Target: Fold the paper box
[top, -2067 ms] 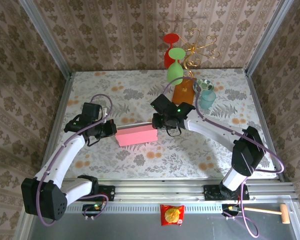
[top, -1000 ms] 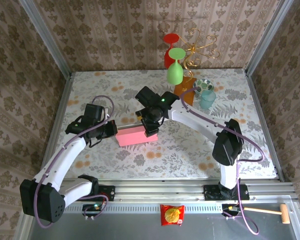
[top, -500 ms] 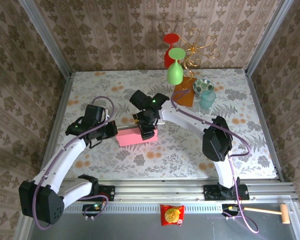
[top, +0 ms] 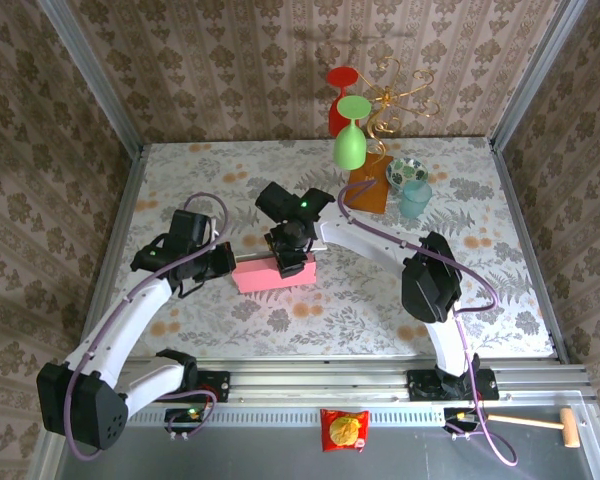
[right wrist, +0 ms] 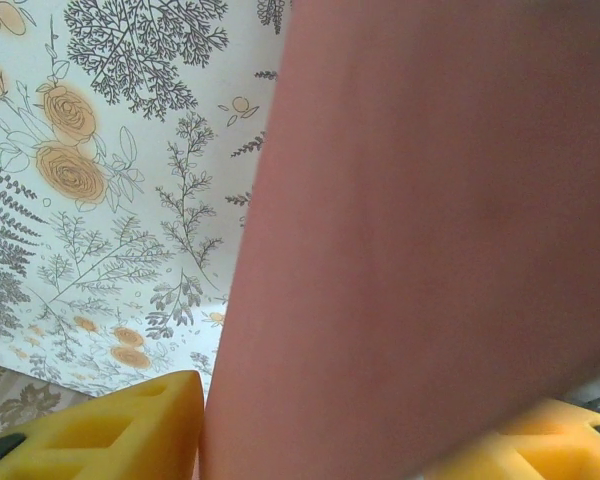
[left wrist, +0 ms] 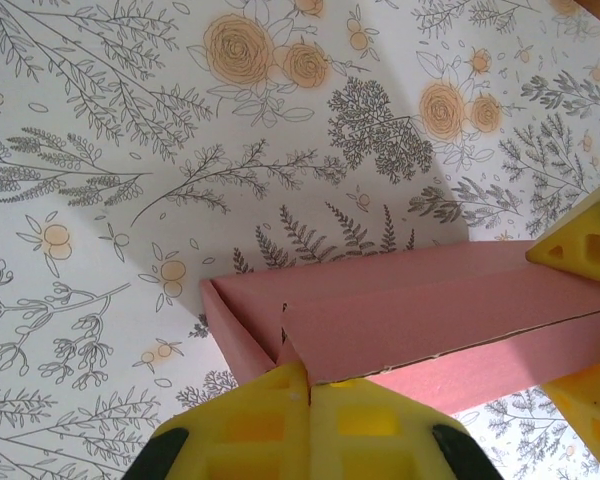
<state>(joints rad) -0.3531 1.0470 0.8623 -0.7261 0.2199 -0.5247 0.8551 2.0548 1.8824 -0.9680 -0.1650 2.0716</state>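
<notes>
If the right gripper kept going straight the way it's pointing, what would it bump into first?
The box, most likely: the right gripper points down at it from very close, with a box wall between its fingers.

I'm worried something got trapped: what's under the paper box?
The paper box lies on the floral table, bare print showing along its edges. Directly beneath is covered by the box itself; the right gripper hides its right end.
</notes>
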